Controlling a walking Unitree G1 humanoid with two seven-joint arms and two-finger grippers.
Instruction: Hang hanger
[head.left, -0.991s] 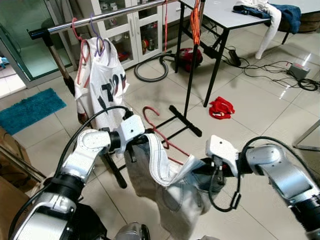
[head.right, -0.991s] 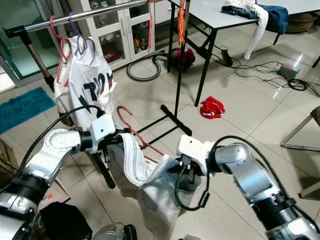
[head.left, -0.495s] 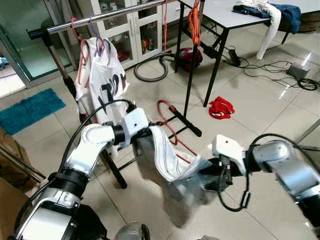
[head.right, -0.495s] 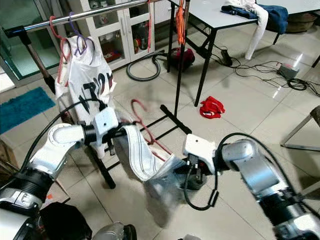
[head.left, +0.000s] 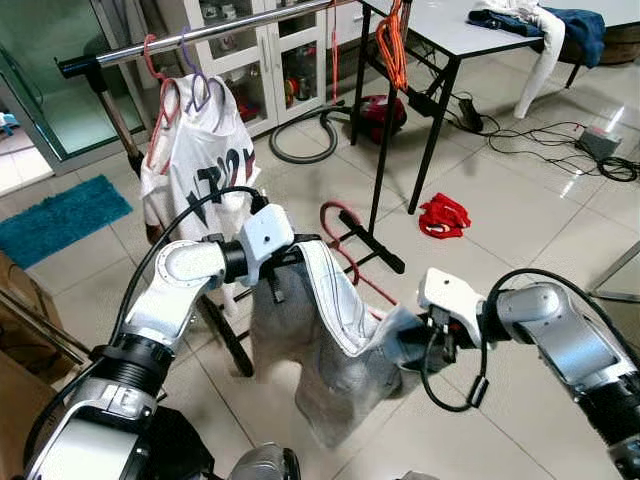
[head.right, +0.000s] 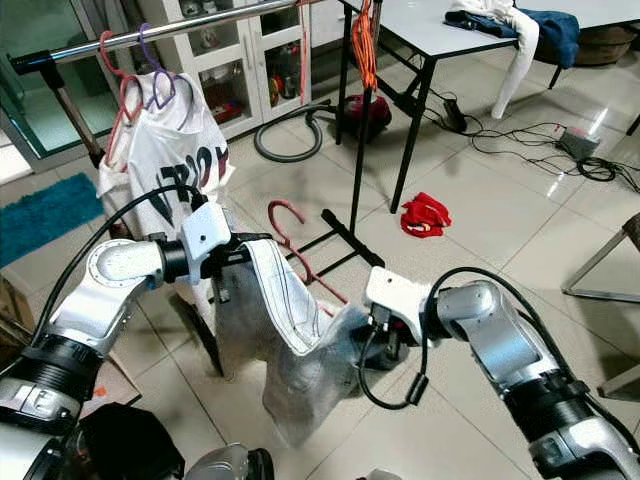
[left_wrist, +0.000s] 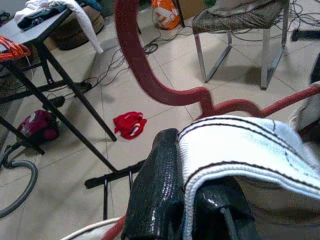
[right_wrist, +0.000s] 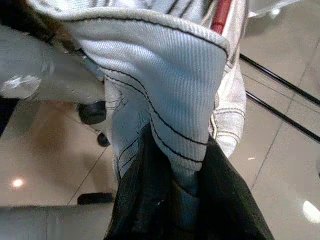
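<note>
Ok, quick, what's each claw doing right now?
Left claw: shut on the grey garment at its ribbed edge, beside the red hanger.
Right claw: shut on the same garment.

We can make out writing in one place: the white shirt (head.left: 200, 165) hanging on the rail (head.left: 200, 32) carries large dark characters across its front. They are creased and partly folded, so we cannot read them with confidence; they look like capital letters, with a "T" and an "O" among them. We find no legible text on the cabinet (head.left: 265, 60), the table (head.left: 450, 35), or the grey garment (head.left: 300, 340).
</note>
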